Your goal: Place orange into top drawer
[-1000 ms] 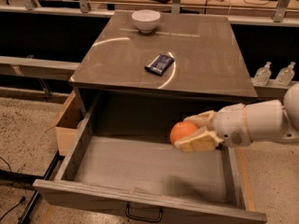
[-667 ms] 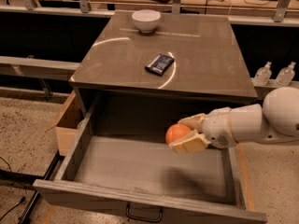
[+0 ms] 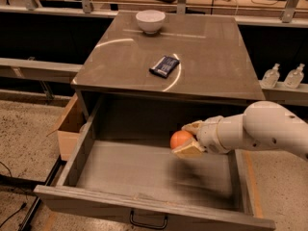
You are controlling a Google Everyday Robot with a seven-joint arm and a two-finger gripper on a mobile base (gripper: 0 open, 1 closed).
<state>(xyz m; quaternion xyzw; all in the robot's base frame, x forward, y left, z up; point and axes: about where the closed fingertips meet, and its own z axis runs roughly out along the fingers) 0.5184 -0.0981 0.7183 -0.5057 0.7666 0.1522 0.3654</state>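
Right now I have the gripper [image 3: 188, 139] inside the open top drawer [image 3: 144, 174], reaching in from the right on its white arm [image 3: 262, 129]. Its two tan fingers [image 3: 191, 127] are closed around the orange [image 3: 180, 139], one above the fruit and one below it, so the fruit is held. The orange sits in the air over the drawer floor, toward the right half and nearer the back wall than the front panel. I can see a soft shadow on the grey wood beneath it, and the fruit does not touch the floor.

The drawer is pulled well out from under the table [image 3: 211, 57], and its dark handle [image 3: 148, 221] shows at the bottom edge of the front panel. On the tabletop a white bowl [image 3: 150, 21] stands near the far edge, and a dark flat packet [image 3: 164, 66] lies around the middle, well apart from the bowl. A cardboard box [image 3: 70, 126] stands on the floor just beside the drawer's left wall. Two small clear bottles [image 3: 271, 76] stand on a ledge to the right of the table.
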